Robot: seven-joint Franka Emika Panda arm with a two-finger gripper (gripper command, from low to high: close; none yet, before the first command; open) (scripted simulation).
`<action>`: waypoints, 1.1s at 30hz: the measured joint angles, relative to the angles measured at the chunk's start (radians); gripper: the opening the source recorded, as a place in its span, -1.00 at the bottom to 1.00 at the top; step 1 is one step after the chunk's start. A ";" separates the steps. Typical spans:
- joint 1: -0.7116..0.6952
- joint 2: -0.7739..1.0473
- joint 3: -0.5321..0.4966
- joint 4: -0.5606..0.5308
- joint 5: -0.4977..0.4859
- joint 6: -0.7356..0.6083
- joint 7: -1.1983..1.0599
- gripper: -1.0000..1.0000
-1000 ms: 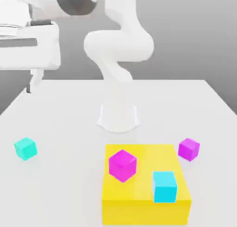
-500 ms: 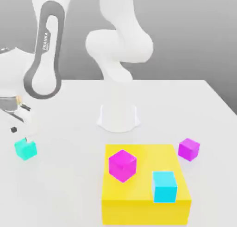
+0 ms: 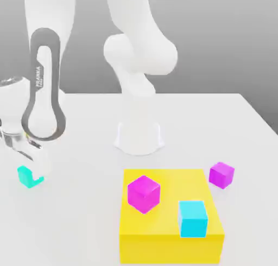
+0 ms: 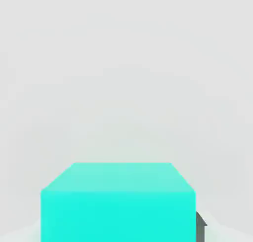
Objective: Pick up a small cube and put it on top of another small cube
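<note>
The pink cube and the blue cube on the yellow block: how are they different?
The pink cube is pink, while the blue cube is bright blue. The pink cube points a corner edge at us; the blue cube shows us a flat face. Both are cubes on top of the yellow block.

A turquoise cube (image 3: pixel 25 176) sits on the desk (image 3: pixel 89 216) at the exterior view's left, its upper part partly hidden by the end effector (image 3: pixel 40 170). At the exterior view's right, a purple cube (image 3: pixel 221 175) rests on the desk, just beside a yellow block (image 3: pixel 171 248). On top of the block lie a magenta cube (image 3: pixel 144 194), one corner toward the camera, and a light-blue cube (image 3: pixel 193 220), near the front edge, one face forward.
</note>
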 joint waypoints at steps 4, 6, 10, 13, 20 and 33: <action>0.097 -0.077 -0.126 -0.023 -0.132 -0.050 0.099 -1.00; 0.131 -0.120 -0.178 -0.035 -0.211 -0.077 0.159 -1.00; 0.165 -0.208 -0.246 -0.059 -0.362 -0.132 0.271 -1.00; 0.258 -0.278 -0.202 -0.054 -0.411 -0.208 0.299 -1.00; 0.530 -0.467 -0.013 -0.001 -0.488 -0.447 0.315 -1.00; 0.714 -0.488 0.196 -0.003 -0.550 -0.453 0.324 1.00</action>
